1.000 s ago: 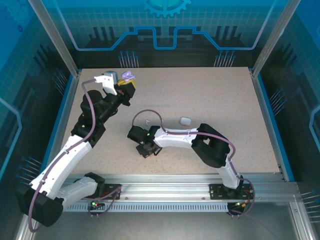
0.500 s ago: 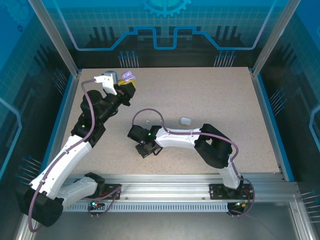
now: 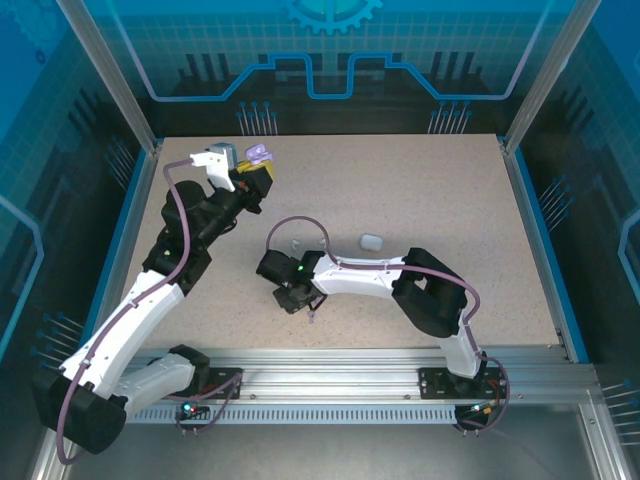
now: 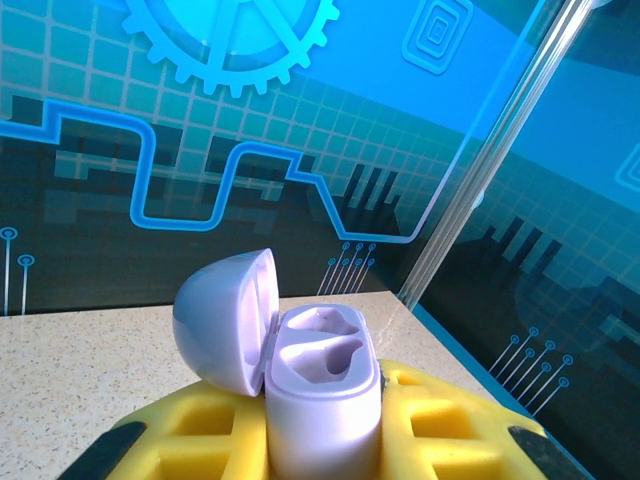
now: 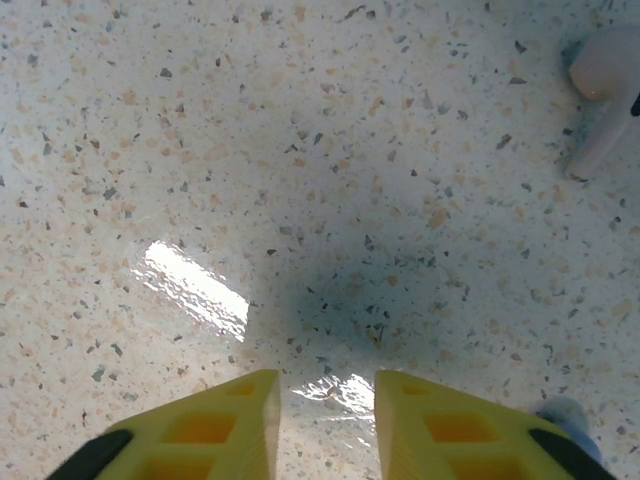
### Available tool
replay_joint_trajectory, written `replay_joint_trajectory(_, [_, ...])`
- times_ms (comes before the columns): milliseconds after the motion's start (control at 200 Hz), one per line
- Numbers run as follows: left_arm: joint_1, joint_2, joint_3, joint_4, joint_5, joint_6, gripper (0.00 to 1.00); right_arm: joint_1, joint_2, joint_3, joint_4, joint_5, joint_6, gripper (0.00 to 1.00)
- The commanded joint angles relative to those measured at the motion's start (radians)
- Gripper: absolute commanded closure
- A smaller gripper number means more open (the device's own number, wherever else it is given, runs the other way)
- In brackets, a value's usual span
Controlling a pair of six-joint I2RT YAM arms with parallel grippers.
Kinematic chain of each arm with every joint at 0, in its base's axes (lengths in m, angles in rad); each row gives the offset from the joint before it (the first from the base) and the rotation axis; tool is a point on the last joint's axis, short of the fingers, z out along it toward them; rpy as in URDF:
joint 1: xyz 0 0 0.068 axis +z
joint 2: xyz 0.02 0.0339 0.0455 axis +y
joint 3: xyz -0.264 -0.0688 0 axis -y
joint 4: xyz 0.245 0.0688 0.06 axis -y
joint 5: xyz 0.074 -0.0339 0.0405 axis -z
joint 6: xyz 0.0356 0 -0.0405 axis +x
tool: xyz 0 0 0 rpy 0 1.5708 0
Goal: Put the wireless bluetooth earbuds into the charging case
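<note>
Just now the right gripper (image 5: 325, 388), jaws slightly parted and empty, seems to have dropped a purple earbud (image 3: 314, 317) onto the table (image 3: 450, 200) beside it, so it needs regrasping before reaching the open charging case (image 4: 320, 385) clamped in the left gripper (image 4: 320, 450).

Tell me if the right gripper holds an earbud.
No, the right gripper stands open with just bare table in the gap.

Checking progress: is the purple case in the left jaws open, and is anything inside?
Open and empty: the purple case has its lid swung back, and both wells look bare.
</note>
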Motion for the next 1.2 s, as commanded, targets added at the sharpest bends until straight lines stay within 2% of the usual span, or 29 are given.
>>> replay_joint_trajectory(0, [0.009,-0.021,-0.015,0.029,0.026,-0.023,1.00,0.013,-0.065,0.001,-0.019,0.005,0.049,0.65])
replay_joint_trajectory(115, [0.009,-0.019,-0.014,0.026,0.028,-0.023,1.00,0.012,-0.107,-0.032,-0.028,0.016,0.071,0.64])
replay_joint_trajectory(335, [0.009,-0.019,-0.014,0.026,0.036,-0.026,1.00,0.003,-0.187,-0.115,-0.104,0.012,0.189,0.50])
replay_joint_trajectory(495, [0.009,-0.018,-0.018,0.030,0.040,-0.030,1.00,0.002,-0.227,-0.192,-0.041,-0.052,0.238,0.45])
replay_joint_trajectory(810, [0.009,-0.018,-0.015,0.033,0.048,-0.039,1.00,0.015,-0.151,-0.221,0.039,-0.129,0.267,0.44])
replay_joint_trajectory(1196, [0.009,-0.022,-0.014,0.036,0.047,-0.038,1.00,0.049,-0.059,-0.175,0.088,-0.210,0.283,0.46])
